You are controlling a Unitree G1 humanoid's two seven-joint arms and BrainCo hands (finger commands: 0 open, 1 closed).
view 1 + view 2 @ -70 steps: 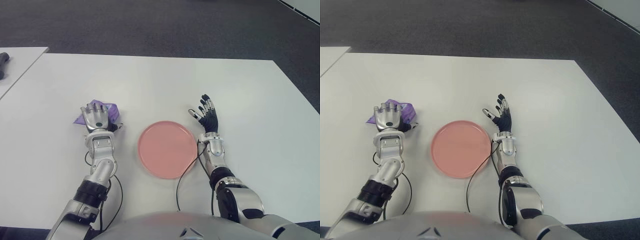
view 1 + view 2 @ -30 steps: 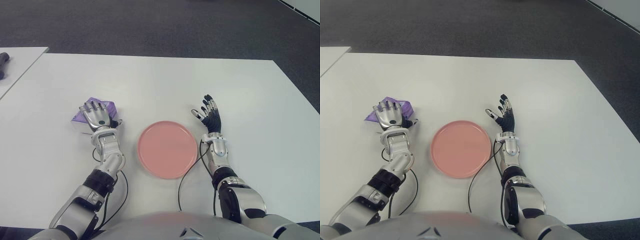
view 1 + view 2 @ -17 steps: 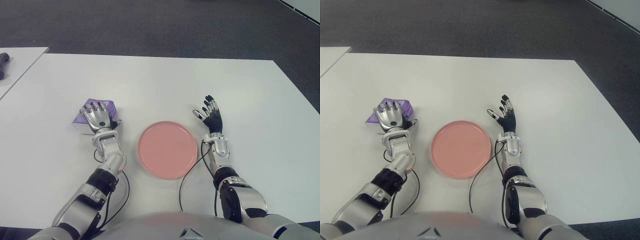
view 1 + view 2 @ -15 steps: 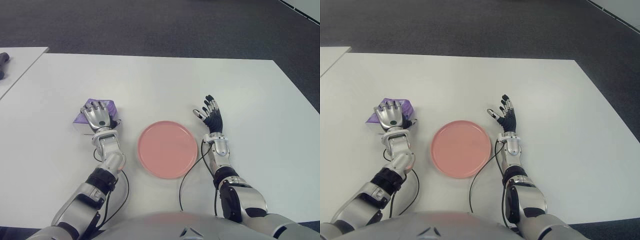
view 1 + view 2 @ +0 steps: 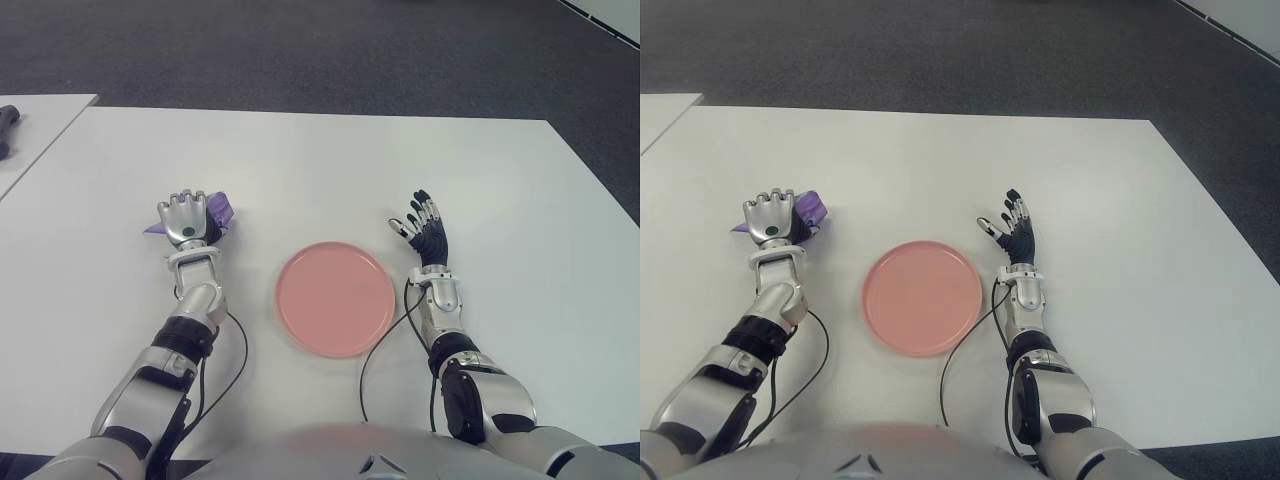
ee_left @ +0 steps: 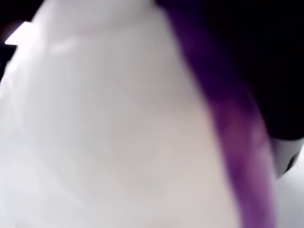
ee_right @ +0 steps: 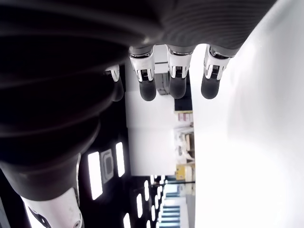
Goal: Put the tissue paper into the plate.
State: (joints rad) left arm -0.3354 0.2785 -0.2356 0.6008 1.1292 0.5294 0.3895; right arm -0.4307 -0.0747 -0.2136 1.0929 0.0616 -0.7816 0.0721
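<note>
Left hand (image 5: 184,219) had its fingers wrapped around the purple tissue pack (image 5: 218,209), still well left of the empty pink plate (image 5: 335,297); the carry and drop remained. Right hand (image 5: 425,232) sat open beside the plate.

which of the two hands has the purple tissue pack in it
The left hand: its fingers are curled around the purple tissue pack, left of the pink plate. The right hand, right of the plate, is open and holds nothing.

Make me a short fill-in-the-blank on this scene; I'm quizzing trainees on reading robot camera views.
1. The left hand is closed on the ____ tissue pack.
2. The plate on the table is ____ in colour.
3. The right hand, fingers spread, holds ____.

Missing words: purple; pink; nothing
</note>
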